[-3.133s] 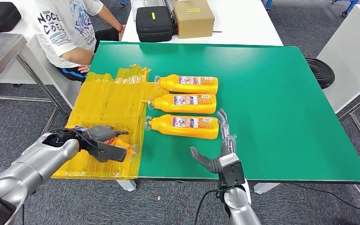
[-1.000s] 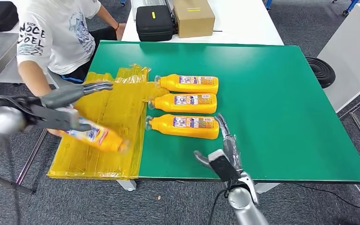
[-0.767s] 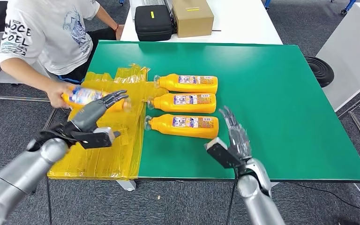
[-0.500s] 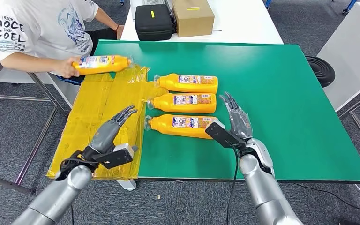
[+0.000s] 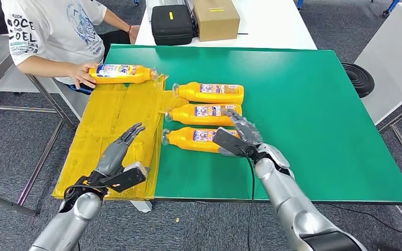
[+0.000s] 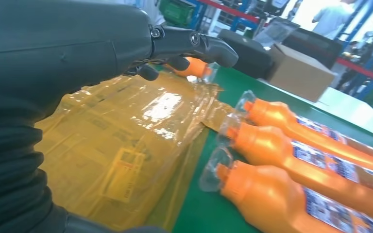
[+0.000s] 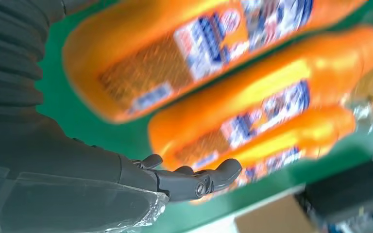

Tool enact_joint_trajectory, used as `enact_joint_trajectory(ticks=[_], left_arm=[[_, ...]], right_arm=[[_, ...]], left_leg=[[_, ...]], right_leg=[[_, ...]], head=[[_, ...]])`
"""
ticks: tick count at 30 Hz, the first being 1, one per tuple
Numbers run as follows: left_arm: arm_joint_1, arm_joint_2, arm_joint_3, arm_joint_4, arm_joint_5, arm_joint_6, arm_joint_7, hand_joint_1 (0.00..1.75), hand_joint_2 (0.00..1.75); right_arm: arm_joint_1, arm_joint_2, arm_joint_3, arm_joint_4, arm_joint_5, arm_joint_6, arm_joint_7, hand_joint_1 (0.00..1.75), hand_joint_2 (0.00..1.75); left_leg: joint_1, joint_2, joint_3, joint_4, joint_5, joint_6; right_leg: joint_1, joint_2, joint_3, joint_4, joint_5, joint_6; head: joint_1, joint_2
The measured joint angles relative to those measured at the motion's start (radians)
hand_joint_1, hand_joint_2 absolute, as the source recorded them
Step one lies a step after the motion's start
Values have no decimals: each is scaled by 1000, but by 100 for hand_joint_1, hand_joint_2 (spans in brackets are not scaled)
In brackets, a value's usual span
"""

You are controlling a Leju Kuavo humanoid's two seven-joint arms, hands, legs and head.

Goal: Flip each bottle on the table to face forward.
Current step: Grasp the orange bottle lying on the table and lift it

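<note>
Head view: three orange bottles lie in a row on the green worktop (image 5: 319, 104), caps toward the yellow plastic sheet (image 5: 115, 130). Far bottle (image 5: 209, 93), middle bottle (image 5: 204, 114) and near bottle (image 5: 196, 139) all show a label on top. A fourth bottle (image 5: 120, 73) is in a person's hand (image 5: 84, 76) at the far edge of the sheet.

My right robot hand (image 5: 238, 135) is over the base end of the near bottle, fingers spread; I can't tell whether it touches. My left robot hand (image 5: 116, 154) hovers over the sheet, fingers spread, holding nothing.

Handling, my guess: rigid plastic, smooth and likely slippery. Flattened bodies should roll in half-turns and settle on a broad face. Fill level isn't visible, so the weight is unknown. The clear cap covers look thin, so I'd avoid them and take the wide body at mid-label or the base end.

Writing: bottle labels are blue, white and red, too small to read. The person's shirt reads "COEL" on the sleeve.
</note>
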Motion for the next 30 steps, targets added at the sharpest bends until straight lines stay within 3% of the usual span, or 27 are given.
enact_joint_trajectory(ticks=[10,19,30], left_arm=[[-2,0,25,30,1,-4,5,0,175],[-12,0,32,60,4,-8,12,0,175],[-44,0,39,132,47,-11,0,0,175]], right_arm=[[-79,20,37,146,-20,54,1,0,175],[-128,19,47,216,-51,104,53,0,175],[-171,1,61,265,-85,277,212,0,175]], left_leg=[[0,-1,0,0,0,0],[0,-1,0,0,0,0],[0,0,1,0,0,0]], right_leg=[[0,-1,0,0,0,0],[0,0,0,0,0,0],[0,0,0,0,0,0]], head=[[0,0],[0,0],[0,0]])
